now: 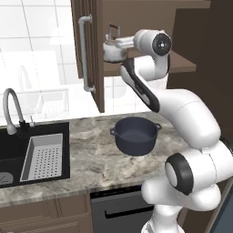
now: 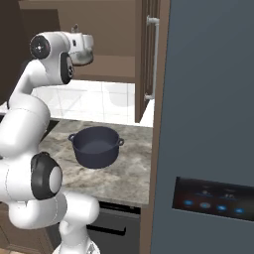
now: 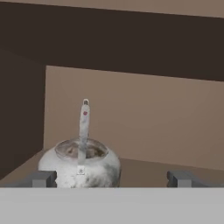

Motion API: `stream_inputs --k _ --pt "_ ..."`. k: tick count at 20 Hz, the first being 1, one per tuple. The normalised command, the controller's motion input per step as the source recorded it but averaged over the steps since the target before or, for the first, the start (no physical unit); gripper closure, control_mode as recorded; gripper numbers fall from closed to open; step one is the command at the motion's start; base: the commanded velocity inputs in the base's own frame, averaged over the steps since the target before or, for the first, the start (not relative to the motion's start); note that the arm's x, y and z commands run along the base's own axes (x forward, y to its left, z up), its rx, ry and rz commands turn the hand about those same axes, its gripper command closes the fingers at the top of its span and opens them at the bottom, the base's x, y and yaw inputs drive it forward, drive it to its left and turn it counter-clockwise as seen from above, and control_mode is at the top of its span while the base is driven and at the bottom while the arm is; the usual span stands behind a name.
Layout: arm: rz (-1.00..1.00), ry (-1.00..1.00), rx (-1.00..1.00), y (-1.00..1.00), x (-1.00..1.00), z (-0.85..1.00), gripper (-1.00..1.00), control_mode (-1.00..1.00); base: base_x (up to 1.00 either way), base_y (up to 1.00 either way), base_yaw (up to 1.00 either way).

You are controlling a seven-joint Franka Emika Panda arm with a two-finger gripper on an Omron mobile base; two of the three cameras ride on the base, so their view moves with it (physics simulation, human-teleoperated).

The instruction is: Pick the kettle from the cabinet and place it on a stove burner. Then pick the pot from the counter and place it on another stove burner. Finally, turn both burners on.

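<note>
A mottled grey-brown stone worktop [image 1: 95,157] ran beneath white wall tiles, with a black sink [image 1: 11,152] at its left and a tall grey fridge [image 2: 208,99] at its right. The dark blue-grey pot [image 1: 135,134] stood upright on the worktop. Above, the cabinet [image 1: 91,50] stood open; the silvery kettle [image 3: 79,164] sat upright on its shelf, largely hidden behind the arm, its spout not discernible, its handle arching upward. The gripper [image 3: 109,178] reached toward it, jaws wide apart, holding nothing.

The kettle [image 3: 79,164] is sitting inside the cabinet [image 1: 91,45], above the pot [image 1: 135,135] resting on the counter [image 1: 91,154]
</note>
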Motion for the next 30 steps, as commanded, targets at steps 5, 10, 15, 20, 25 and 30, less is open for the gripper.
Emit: stream_inputs --k 5,10,15,20,25,30 --pt "0.00 0.01 -0.02 0.20 0.27 0.02 -1.00 -1.00 0.00 0.00 0.00" --pt "0.00 0.02 -0.01 0.20 0.28 0.00 -1.00 -1.00 0.00 0.00 0.00" --pt "0.00 0.02 0.00 0.16 0.29 0.00 -1.00 -1.00 0.00 0.00 0.00" --pt "0.00 0.04 0.00 0.16 0.38 0.00 -1.00 -1.00 0.00 0.00 0.00" --pt "0.02 0.07 0.00 0.03 0.27 0.00 -1.00 -1.00 0.00 0.00 0.00" --pt "0.04 0.03 0.00 0.00 0.14 0.00 -1.00 -1.00 0.00 0.00 0.00"
